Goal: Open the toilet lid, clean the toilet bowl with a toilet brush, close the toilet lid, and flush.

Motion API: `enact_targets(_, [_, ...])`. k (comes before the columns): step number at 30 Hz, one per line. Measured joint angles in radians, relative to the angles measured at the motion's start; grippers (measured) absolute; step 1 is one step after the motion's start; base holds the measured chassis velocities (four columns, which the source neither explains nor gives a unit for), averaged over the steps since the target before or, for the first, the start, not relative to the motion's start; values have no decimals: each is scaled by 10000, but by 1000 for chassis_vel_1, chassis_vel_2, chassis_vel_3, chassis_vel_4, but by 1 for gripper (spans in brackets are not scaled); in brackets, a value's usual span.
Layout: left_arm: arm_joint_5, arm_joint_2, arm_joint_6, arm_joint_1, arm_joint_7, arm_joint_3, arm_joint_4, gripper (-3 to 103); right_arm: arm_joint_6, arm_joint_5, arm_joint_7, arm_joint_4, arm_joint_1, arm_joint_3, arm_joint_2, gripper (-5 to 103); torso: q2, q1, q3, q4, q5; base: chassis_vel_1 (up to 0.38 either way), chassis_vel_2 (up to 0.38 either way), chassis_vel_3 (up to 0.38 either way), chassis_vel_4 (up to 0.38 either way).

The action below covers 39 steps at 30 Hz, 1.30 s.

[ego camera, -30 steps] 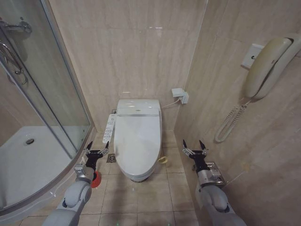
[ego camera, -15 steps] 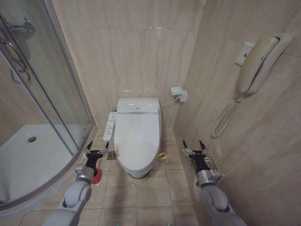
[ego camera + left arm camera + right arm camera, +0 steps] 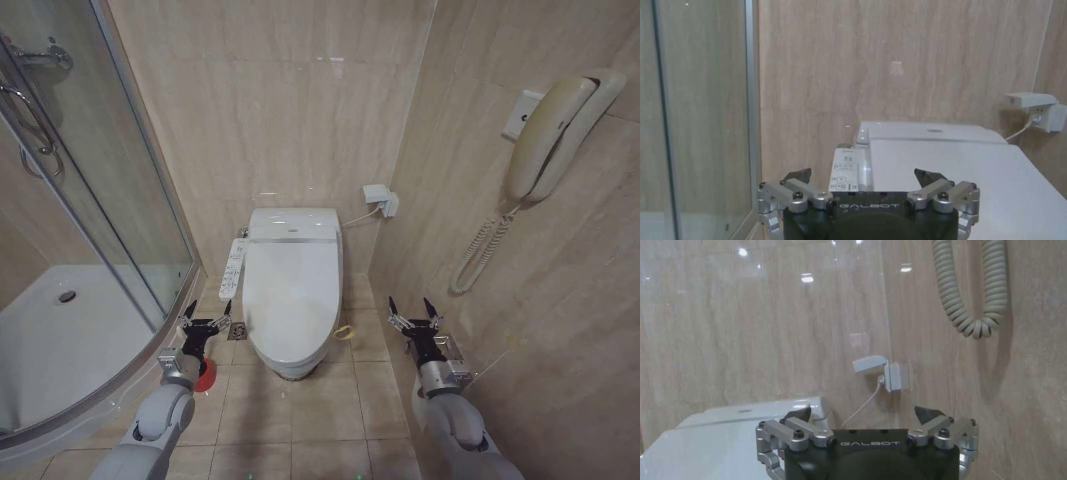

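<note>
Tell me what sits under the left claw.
Under the left claw, a red cup-shaped holder stands on the floor tiles, partly covered by the arm. Its contents are hidden.

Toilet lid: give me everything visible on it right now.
The toilet lid is a glossy white, elongated oval that looks like plastic. It is shut, lying flat over the toilet bowl, its rear edge meeting the white seat unit. A green-yellow strap lies on the floor tiles to the right of the toilet. A long white button panel runs beside its left edge. Neither the left gripper nor the right gripper, both open, touches it.
</note>
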Motion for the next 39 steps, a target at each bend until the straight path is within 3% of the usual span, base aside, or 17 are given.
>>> enact_targets(39, [0,0,0,-1,0,0,0,100,0,0,0,0,0,0,0,100,0,0,-1,-1,0,12,10,-13,-11])
